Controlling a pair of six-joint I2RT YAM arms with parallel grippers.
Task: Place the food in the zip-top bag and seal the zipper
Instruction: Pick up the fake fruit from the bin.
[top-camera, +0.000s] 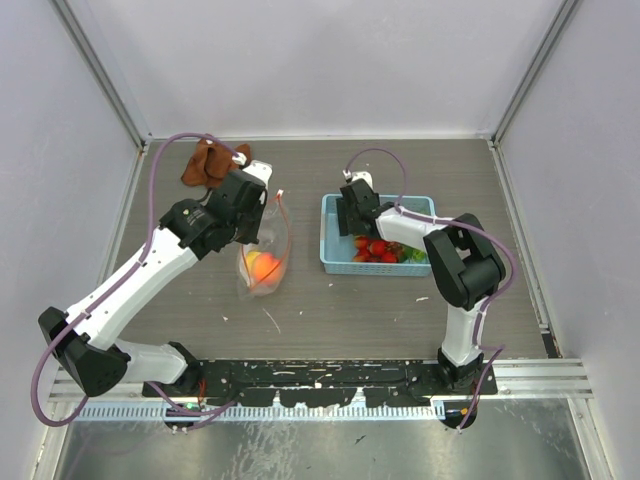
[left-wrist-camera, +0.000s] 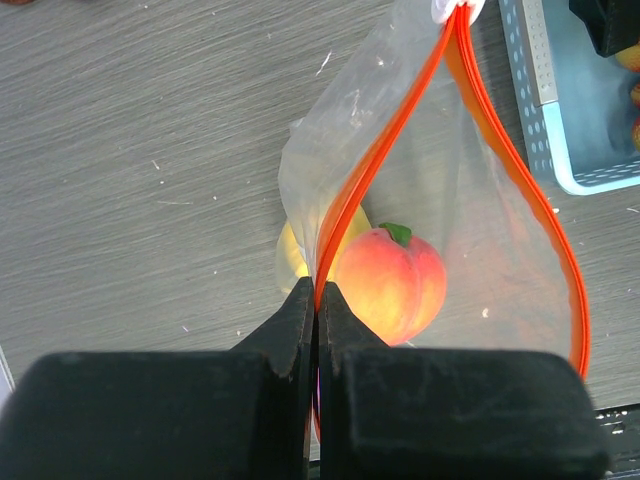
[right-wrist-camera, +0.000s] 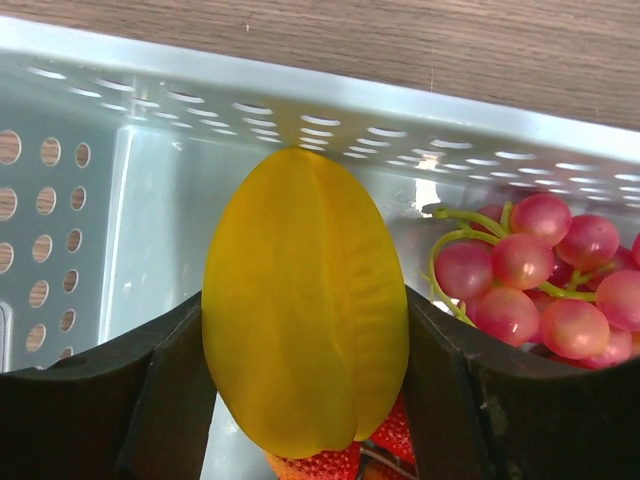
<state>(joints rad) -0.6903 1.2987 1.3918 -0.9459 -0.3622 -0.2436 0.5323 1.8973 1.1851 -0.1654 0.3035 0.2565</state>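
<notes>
The left gripper (left-wrist-camera: 318, 295) pinched the bag (left-wrist-camera: 345, 120) rim beside the basket (top-camera: 331, 216); the right gripper (right-wrist-camera: 305, 325) squeezed a yellow piece (right-wrist-camera: 300, 270) inside it.

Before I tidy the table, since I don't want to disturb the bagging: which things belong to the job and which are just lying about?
Job: clear zip-top bag with orange-red zipper, orange-pink peach, yellow ridged fruit, red strawberries, pink grapes, light-blue perforated basket.
Lying about: brown cloth.

Clear glossy plastic bag (left-wrist-camera: 340, 130), matt wood-grain table (left-wrist-camera: 150, 150), perforated pale-blue plastic basket (right-wrist-camera: 100, 200), smooth yellow fruit (right-wrist-camera: 300, 300)
</notes>
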